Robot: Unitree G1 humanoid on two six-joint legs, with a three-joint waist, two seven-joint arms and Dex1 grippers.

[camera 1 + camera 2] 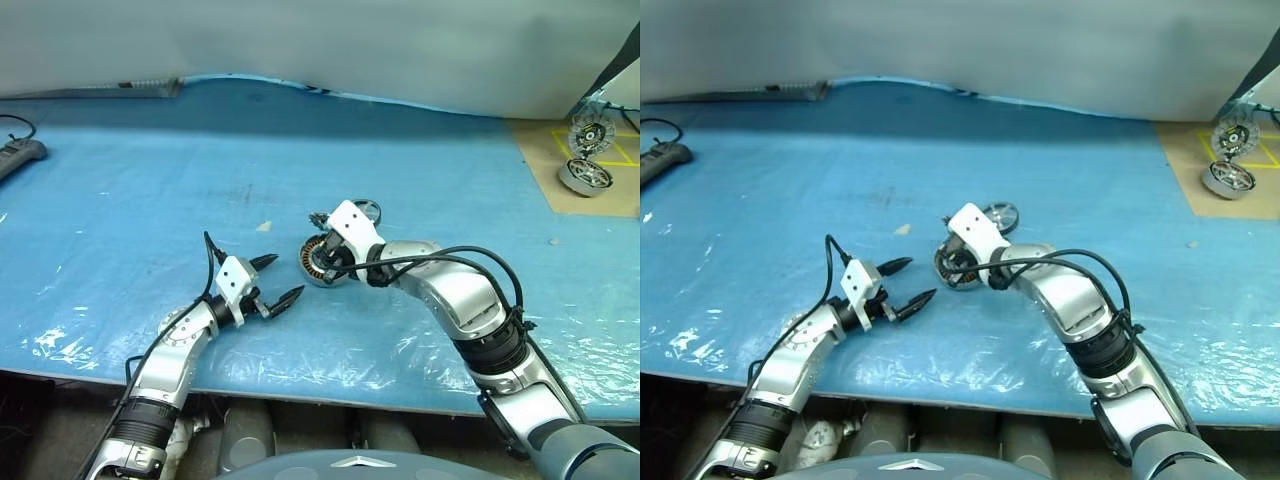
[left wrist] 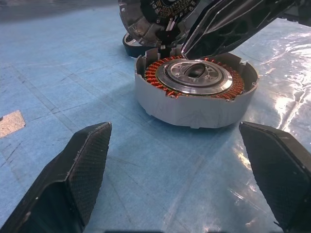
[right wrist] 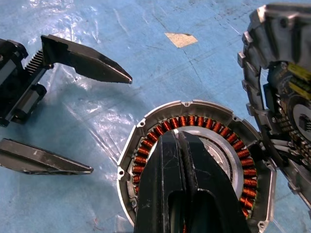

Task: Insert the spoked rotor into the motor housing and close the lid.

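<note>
The motor housing (image 1: pixel 316 264) lies on the blue sheet, a silver can with copper windings (image 3: pixel 146 154) around a silver centre (image 2: pixel 197 77). Its lid (image 3: pixel 279 92) stands open and upright at the rim, inner parts facing the can. My right gripper (image 3: pixel 178 135) is shut with nothing between its fingers, and its tips rest over the housing's centre. The spoked rotor (image 1: pixel 367 211), a small silver wheel, lies on the sheet just beyond my right wrist. Near the housing's left side, my left gripper (image 1: pixel 285 278) stands wide open and level, pointing at the can without touching it.
Two more round motor parts (image 1: pixel 588 175) sit on a brown board (image 1: pixel 620 200) at the far right. A power strip (image 1: pixel 20 155) lies at the far left. The table's front edge (image 1: pixel 300 385) runs just behind my grippers. A scrap of tape (image 1: pixel 264 227) lies on the sheet.
</note>
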